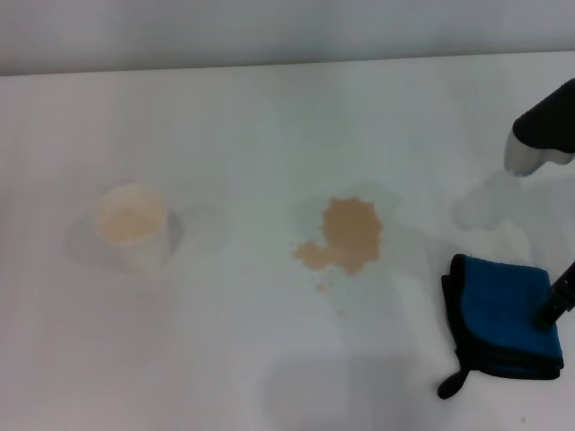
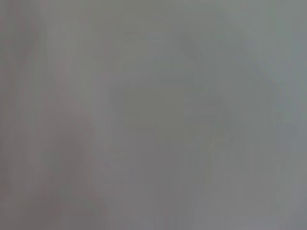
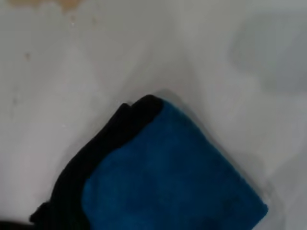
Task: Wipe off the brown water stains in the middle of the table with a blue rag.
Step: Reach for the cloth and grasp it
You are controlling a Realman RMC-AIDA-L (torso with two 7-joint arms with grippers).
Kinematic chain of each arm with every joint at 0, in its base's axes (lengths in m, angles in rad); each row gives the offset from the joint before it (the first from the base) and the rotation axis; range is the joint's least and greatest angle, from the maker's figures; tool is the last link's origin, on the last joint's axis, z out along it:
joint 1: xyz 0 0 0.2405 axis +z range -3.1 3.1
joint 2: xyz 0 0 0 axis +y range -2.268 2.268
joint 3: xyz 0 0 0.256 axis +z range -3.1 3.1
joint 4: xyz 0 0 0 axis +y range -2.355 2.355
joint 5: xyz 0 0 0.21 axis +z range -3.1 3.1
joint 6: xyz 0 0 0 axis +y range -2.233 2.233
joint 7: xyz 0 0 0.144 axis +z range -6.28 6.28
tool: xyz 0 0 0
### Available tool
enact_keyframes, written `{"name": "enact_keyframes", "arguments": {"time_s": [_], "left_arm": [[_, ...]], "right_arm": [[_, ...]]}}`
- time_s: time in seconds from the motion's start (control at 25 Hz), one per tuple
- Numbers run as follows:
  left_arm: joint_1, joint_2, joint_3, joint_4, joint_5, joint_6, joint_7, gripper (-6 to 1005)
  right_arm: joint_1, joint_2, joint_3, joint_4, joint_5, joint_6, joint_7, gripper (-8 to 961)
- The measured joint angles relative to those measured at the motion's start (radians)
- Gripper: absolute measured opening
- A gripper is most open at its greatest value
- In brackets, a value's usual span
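— What colours were on the table (image 1: 269, 117)?
— The table was plain white. The stains (image 1: 346, 235) in its middle were light brown. The rag (image 1: 503, 310) near the right edge was bright blue with black edging.
— And the cup (image 1: 132, 226)?
— White outside, pale beige inside, toward the left edge.
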Motion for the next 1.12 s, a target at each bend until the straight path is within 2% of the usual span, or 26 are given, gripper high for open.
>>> {"name": "enact_keyframes", "arguments": {"time_s": [0.48, 0.76, 1.12], "left_arm": [[-0.014, 0.0, 0.005, -0.003, 0.004, 0.008, 0.0, 873], [-0.024, 0.0, 0.006, -0.003, 0.005, 0.008, 0.002, 873], [-0.026, 0.001, 0.006, -0.003, 0.005, 0.008, 0.003, 873]], "right_arm": [[0.014, 0.001, 0.008, 0.02, 0.035, -0.01, -0.035, 663], [0.039, 0.001, 0.005, 0.095, 0.06, -0.026, -0.054, 630], [0.047, 0.002, 0.008, 0.096, 0.061, -0.039, -0.048, 591]]}}
